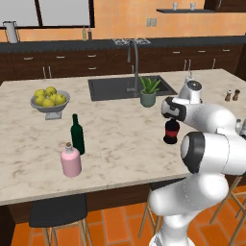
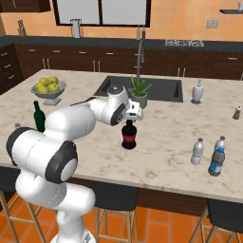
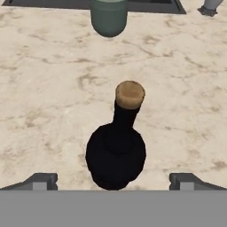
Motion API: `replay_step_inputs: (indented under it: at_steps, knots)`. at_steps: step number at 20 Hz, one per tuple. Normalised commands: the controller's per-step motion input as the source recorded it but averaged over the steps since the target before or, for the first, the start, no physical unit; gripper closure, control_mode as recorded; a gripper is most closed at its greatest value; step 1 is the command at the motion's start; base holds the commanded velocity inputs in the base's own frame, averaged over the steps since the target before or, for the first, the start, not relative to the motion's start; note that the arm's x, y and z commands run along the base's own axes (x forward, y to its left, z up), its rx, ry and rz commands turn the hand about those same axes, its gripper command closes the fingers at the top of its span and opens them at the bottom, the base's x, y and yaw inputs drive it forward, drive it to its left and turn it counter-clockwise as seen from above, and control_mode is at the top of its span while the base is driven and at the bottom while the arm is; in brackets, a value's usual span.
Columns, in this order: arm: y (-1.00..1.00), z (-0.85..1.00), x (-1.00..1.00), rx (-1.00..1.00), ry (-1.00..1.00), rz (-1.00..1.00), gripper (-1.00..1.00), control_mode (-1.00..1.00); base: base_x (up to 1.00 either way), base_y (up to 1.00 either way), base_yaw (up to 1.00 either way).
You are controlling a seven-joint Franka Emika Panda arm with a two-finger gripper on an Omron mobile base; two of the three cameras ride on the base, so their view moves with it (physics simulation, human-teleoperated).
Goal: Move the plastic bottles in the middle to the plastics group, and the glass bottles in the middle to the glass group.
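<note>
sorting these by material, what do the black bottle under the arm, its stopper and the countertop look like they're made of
Black bottle: looks like dark glass, opaque black and smooth with a red label, though plastic cannot be ruled out from the look alone.
Stopper: probably cork, a matte tan with a speckled top.
Countertop: seems to be polished marble or similar stone, beige with brownish veining.

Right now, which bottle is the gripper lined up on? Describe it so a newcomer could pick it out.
On the marble island counter, just in front of the sink and the potted plant, stands the black bottle, directly below the open gripper. It has a round body, a thin corked neck and a red label, unlike the slimmer dark green bottle or the squat pink bottle.
</note>
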Motion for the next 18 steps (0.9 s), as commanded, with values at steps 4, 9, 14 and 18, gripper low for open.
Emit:
replay_step_inputs:
  at_steps: [4, 9, 14, 18]
  knots:
    - [0.0, -0.34, 0.08, 0.0, 0.0, 0.0, -1.0, -1.0, 0.0, 0.0, 0.0]
    - [-0.03, -0.15, 0.07, 0.0, 0.0, 0.0, -1.0, -1.0, 0.0, 0.0, 0.0]
    - [-0.03, 0.0, 0.16, 0.0, 0.0, 0.0, -1.0, -1.0, 0.0, 0.0, 0.0]
    - [-0.02, 0.0, 0.21, 0.0, 0.0, 0.0, -1.0, -1.0, 0.0, 0.0, 0.0]
